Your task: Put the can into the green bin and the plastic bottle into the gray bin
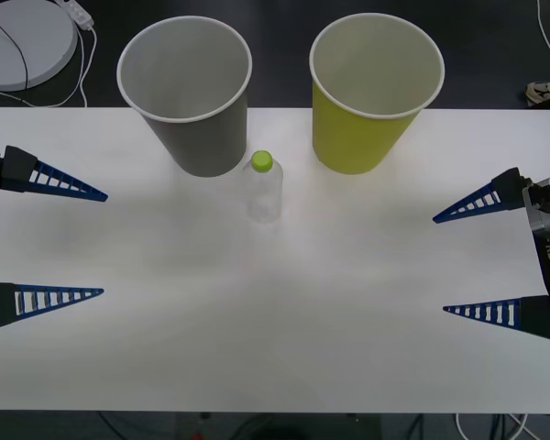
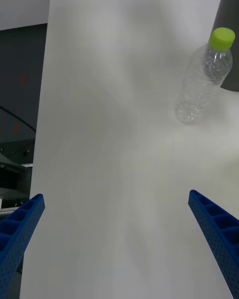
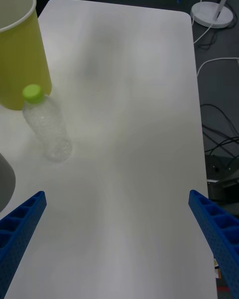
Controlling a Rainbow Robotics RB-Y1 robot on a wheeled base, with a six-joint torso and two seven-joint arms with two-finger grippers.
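The gray bin [image 1: 202, 142] stands upright at the table's back left and the green bin [image 1: 353, 137] at the back right. Between them, slightly nearer, stands the plastic bottle [image 1: 264, 191], clear with a lime-green cap, close beside the gray bin. The can is out of view. My left gripper [image 1: 104, 244] is open at the table's left side, my right gripper [image 1: 440, 265] open at the right side, both far from the bottle and holding nothing. The right wrist view has the bottle [image 2: 204, 82] by the gray bin [image 2: 230, 30]; the left wrist view has the bottle [image 3: 47, 129] before the green bin [image 3: 20, 65].
The white table [image 1: 275, 367] spreads wide between the two grippers, its front edge near the robot. Behind the table's back left corner a round white base [image 1: 23, 41] with a cable lies on the dark floor. More cables run along the floor beyond the table's sides.
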